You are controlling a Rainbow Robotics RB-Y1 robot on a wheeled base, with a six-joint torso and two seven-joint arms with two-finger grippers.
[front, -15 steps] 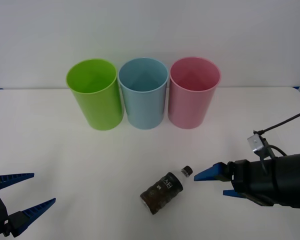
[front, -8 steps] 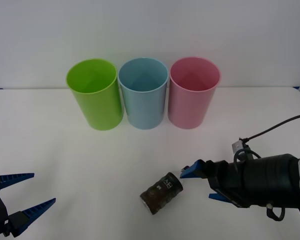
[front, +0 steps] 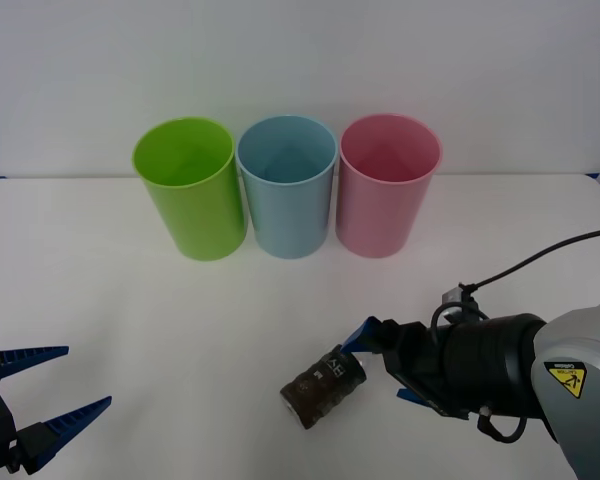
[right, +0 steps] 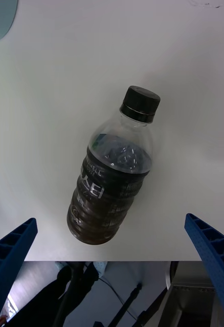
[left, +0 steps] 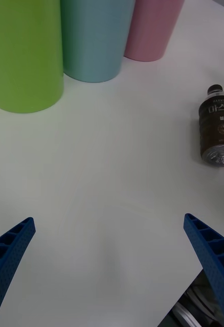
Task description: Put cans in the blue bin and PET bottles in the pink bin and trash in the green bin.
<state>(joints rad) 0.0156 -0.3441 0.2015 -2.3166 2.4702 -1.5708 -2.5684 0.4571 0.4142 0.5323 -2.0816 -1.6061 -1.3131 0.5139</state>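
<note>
1. I am lowering the right gripper (front: 380, 368) toward the PET bottle (front: 323, 386), still well above it, jaws spread wide and gripping nothing. In the right wrist view the bottle (right: 112, 190) lies between the two blue fingers (right: 9, 250), touching neither.
2. The bottle lies on its side on the white table (front: 130, 320), near the front edge, well apart from the three bins. The pink bin (front: 387, 185), its target, stands rightmost in the row, just beside the blue bin (front: 287, 185); the green bin (front: 188, 187) stands leftmost.
3. Risk: the bottle is round and lying down. If one finger touches first on closing, I expect it to roll or skid aside.
4. Risk: closing on the tapered neck could squeeze the bottle out of the grip. I judge the ribbed body to be the safer hold.
5. Risk: the bins stand close together, so a low carry could knock the pink bin over or drop the bottle into the blue one.
6. The left gripper (front: 42, 392) waits spread and unloaded at the near left corner.
</note>
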